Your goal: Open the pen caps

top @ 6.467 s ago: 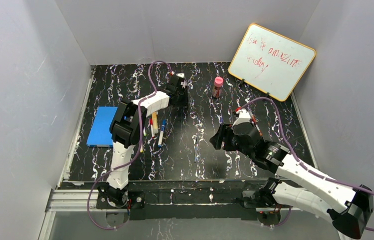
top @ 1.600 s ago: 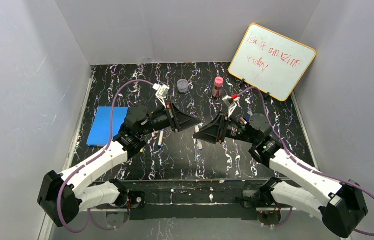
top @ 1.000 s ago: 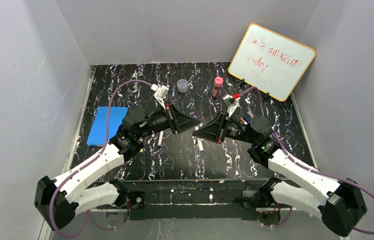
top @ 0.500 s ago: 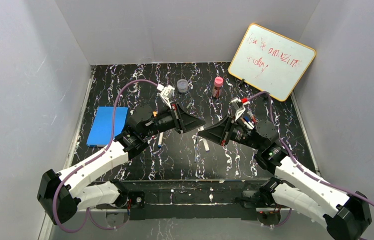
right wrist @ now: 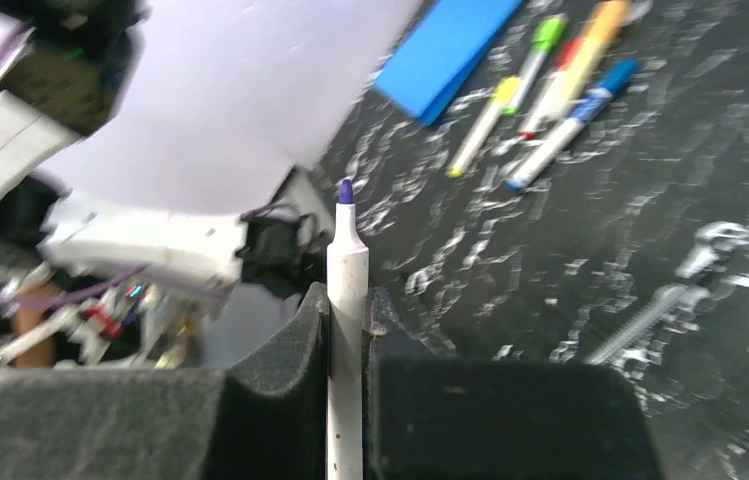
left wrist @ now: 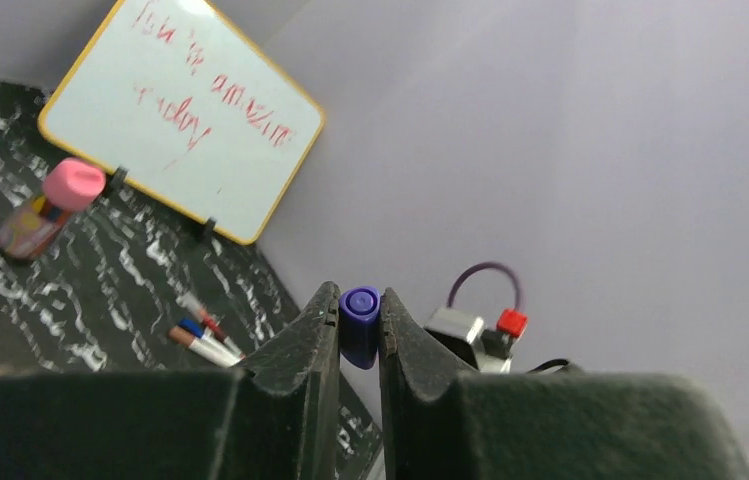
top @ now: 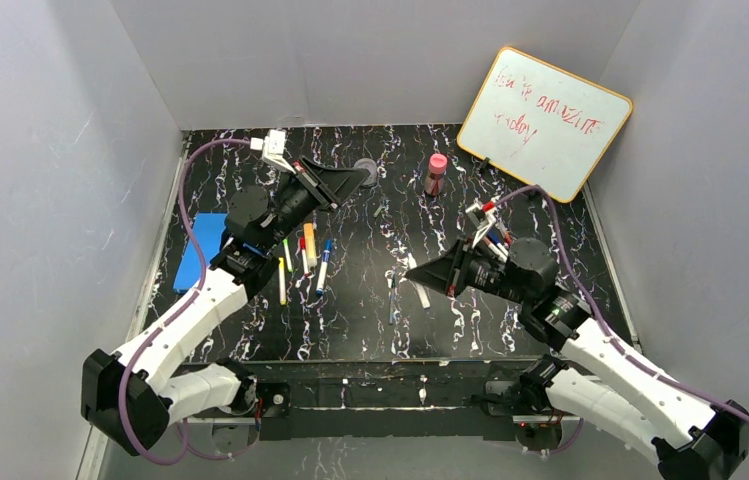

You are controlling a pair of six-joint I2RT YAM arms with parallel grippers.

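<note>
Found both pairs of jaws clamped: those of the left gripper [left wrist: 358,300] pinched on a stubby purple cap [left wrist: 359,328], closed end poking just above the tips; those of the right gripper [right wrist: 347,298] squeezed on the white barrel of a pen [right wrist: 347,262], bare purple tip [right wrist: 346,190] pointing out past the fingers. Judged cap and pen to be one pair, already parted, given the matching colour and the small gap between the two grippers above the middle of the table [top: 350,330], left a little farther back and higher than the right. Read the firm hold on the barrel as a way of steadying the pen against a straight pull, and the pinch across the cap's sides as suited to drawing it off along the pen's length. Saw more pens [right wrist: 570,127] lying side by side on the table near a blue pad [right wrist: 455,45], ends in green, orange, yellow and blue, plus a smaller cluster [left wrist: 200,340] below the whiteboard [left wrist: 175,115] and a pink-capped bottle [left wrist: 50,205] farther back. Counted most caps as not yet off, so put the task at an early stage. Expected a need to set the loose cap down before taking any further pen, with some risk of a roll on the hard surface.
</note>
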